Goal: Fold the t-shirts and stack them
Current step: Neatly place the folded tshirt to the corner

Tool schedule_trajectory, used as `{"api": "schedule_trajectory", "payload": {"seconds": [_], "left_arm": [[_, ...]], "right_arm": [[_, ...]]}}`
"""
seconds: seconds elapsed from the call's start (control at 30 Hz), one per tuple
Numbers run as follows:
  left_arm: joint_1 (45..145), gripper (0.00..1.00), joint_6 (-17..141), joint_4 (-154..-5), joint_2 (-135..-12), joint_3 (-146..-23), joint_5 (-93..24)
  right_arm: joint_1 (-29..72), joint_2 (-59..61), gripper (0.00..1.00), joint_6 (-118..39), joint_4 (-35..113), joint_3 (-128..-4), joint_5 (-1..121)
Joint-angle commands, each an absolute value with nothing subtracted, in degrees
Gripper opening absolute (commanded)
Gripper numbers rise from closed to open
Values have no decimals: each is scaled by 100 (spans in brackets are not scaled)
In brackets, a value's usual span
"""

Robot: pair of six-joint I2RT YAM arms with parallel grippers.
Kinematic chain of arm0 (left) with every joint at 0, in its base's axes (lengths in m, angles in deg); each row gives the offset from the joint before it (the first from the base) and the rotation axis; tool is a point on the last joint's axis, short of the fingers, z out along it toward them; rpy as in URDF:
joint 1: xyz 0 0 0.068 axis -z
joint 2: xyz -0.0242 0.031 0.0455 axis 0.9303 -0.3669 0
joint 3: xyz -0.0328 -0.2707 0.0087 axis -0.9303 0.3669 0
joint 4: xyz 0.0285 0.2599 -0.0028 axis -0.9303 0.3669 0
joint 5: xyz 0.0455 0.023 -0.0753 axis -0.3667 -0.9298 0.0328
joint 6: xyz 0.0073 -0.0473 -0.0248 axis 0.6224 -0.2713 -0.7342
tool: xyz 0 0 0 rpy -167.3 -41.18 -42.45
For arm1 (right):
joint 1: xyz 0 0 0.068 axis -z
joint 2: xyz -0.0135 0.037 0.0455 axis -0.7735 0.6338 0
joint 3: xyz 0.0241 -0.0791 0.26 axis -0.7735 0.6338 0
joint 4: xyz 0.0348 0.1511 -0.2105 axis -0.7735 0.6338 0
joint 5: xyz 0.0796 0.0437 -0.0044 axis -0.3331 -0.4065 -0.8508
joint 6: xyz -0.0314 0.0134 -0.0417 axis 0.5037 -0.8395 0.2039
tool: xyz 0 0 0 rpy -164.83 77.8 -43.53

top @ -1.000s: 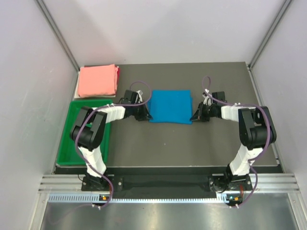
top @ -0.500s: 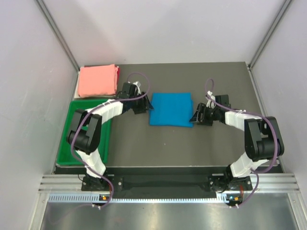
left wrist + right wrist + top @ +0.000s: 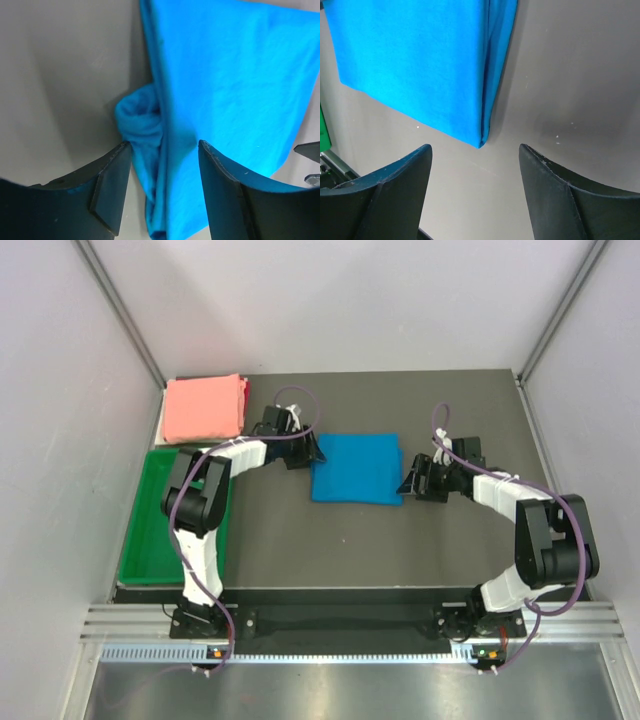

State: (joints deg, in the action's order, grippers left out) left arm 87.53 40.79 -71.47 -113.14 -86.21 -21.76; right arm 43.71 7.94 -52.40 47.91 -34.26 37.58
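Blue t-shirt (image 3: pixel 355 467) folded, flat on table (image 3: pixel 300 540), centre. Left gripper (image 3: pixel 164 150) jaws wide, empty, over bunched lump at shirt's left edge, perhaps untucked sleeve. Right gripper (image 3: pixel 475 150) wide, empty, just beside right edge. Pink t-shirt (image 3: pixel 205 408) folded at far-left corner, beyond green tray (image 3: pixel 140 540). Folding looks done; stacking remains.

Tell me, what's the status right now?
Hands: left hand open, right hand open, both empty. Folded blue shirt mid-table, folded pink shirt far-left. Nothing blocking.
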Motion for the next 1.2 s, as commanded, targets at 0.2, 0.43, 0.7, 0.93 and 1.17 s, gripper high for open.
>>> {"api": "schedule_trajectory", "payload": {"seconds": [0.2, 0.43, 0.7, 0.93, 1.17], "left_arm": [[8737, 57, 4227, -7521, -11676, -8817, -1636], [8649, 60, 4359, -7091, -11931, -9089, -1477], [8649, 60, 4553, -6528, -11879, -9301, -2330], [8658, 61, 4448, -6659, -12010, -9433, -1840], [8649, 57, 4245, -7274, -12221, -9283, -1268]], "right_arm": [[4364, 624, 70, -5126, 4760, -3501, 3808], [4364, 615, 70, -5108, 4778, -3492, 3799], [4364, 686, 70, -5117, 4716, -3501, 3772], [4364, 738, 70, -5117, 4681, -3501, 3764], [4372, 686, 70, -5073, 4742, -3536, 3755]]}}
